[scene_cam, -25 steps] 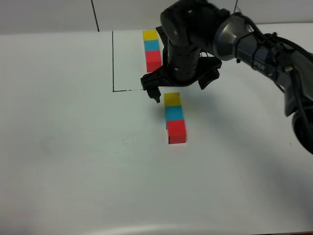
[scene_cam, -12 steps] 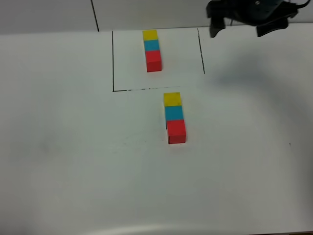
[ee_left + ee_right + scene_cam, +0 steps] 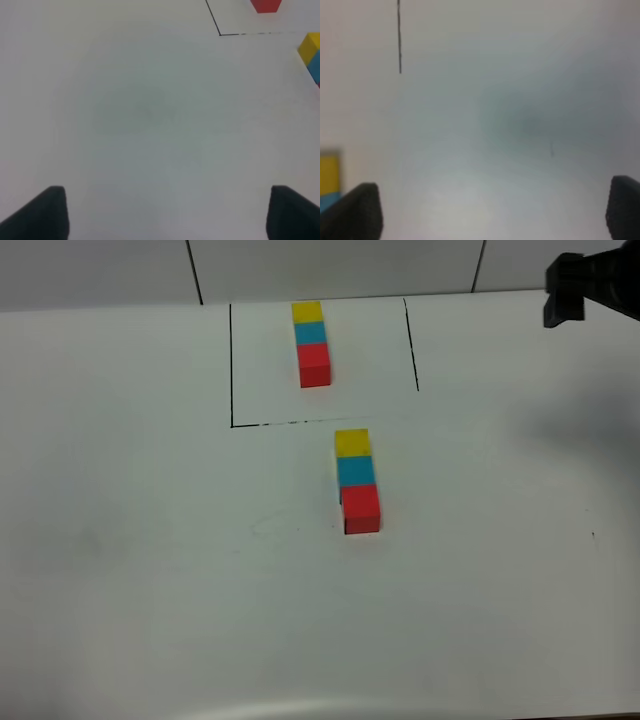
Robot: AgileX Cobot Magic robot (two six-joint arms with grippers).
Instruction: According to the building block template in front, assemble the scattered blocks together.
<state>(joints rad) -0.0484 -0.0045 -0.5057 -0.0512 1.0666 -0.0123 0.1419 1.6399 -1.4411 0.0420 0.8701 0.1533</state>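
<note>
The building block template is a yellow, cyan-blue, red row inside a thin black outline at the back. The scattered blocks stand joined in one row just in front of the outline: yellow, cyan-blue, red. My right gripper is high at the far right, well away from them; in its wrist view it is open and empty, with the yellow block at the edge. My left gripper is open and empty over bare table, with the yellow block off to one side.
The white table carries only the two rows. A wall with dark seams runs behind the table's back edge. The template's red cube and an outline corner show in the left wrist view.
My right gripper, which hovered just behind the yellow block a second ago, has risen and pulled back to the upper right. The blocks have not moved.
</note>
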